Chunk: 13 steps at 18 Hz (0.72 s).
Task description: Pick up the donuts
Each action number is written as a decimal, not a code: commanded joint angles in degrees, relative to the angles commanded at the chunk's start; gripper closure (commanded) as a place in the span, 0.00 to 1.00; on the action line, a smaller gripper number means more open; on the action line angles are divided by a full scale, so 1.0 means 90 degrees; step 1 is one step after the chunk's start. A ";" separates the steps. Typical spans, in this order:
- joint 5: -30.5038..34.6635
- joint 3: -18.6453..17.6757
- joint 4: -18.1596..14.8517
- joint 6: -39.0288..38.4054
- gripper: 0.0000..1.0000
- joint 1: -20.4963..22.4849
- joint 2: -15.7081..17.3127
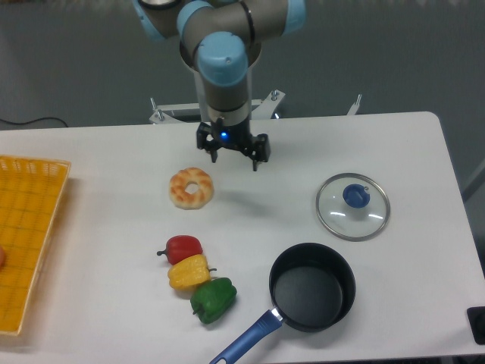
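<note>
1. One fixed cam only, so no second view & no shared part.
2. It sits high at the front of the white rectangular table [114, 318], opposite the robot's grey base column [224, 98], looking down at a steep angle toward the far edge.
3. Mid range: nearly the whole top fits. The woven yellow plastic basket [30, 227] is cut by the left edge, a dark object [477, 324] by the right.
4. Arm enters from top centre; upper links cropped. The black two-finger end effector [233, 161] falls w/in frame.
5. Grey wall fills the background strip.
</note>
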 joint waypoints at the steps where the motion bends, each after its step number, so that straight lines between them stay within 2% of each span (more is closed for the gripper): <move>1: 0.0146 0.0010 0.0039 -0.0195 0.00 -0.0175 -0.0097; 5: 0.0431 0.0058 0.0215 -0.0792 0.00 -0.0645 -0.0469; 11: 0.0333 0.0058 0.0225 -0.0764 0.00 -0.0783 -0.0587; 13: 0.0090 0.0078 0.0235 -0.0638 0.00 -0.0783 -0.0674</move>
